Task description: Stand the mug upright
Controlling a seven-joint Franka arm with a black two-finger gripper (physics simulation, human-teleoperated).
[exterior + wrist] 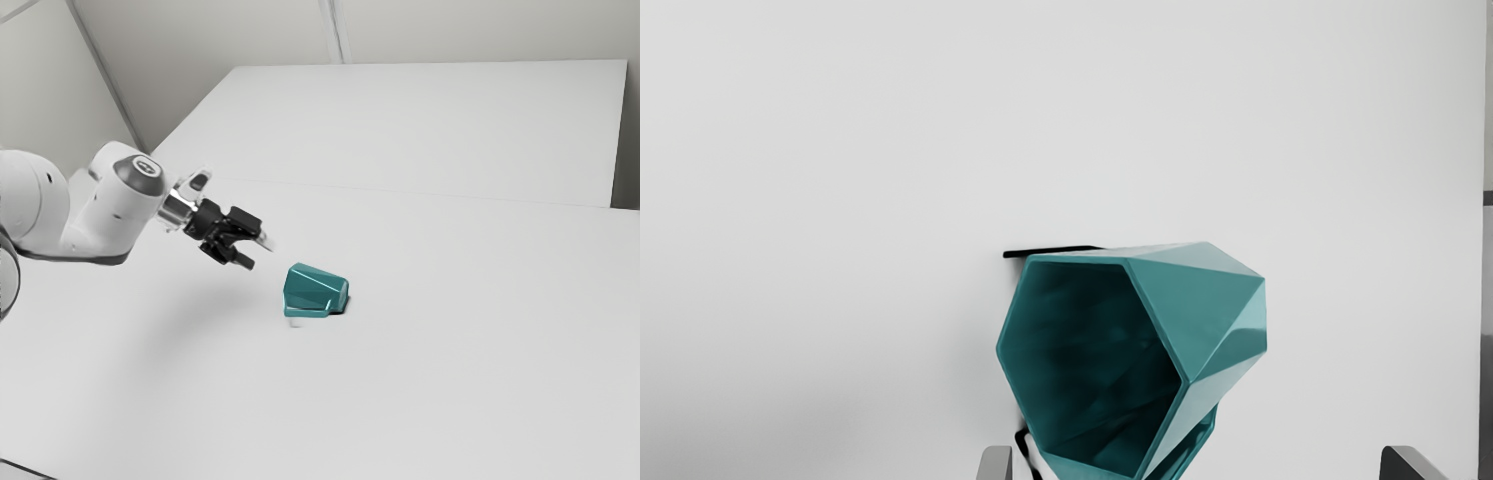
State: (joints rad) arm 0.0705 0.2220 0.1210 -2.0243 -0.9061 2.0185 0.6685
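Observation:
In the exterior view my black gripper hangs above the table, up and to the left of the teal mug, not touching it. The faceted mug lies on its side on the white surface. From the wrist view, the mug shows its dark hollow mouth toward my hand, with part of the handle low beside its body. The gripper is open, its two fingertips wide apart and the mug farther off beyond them.
A white table carries the mug. Behind it in the exterior view stands a pale raised panel or surface in front of the walls. A thin dark line crosses the exterior view's lower left corner.

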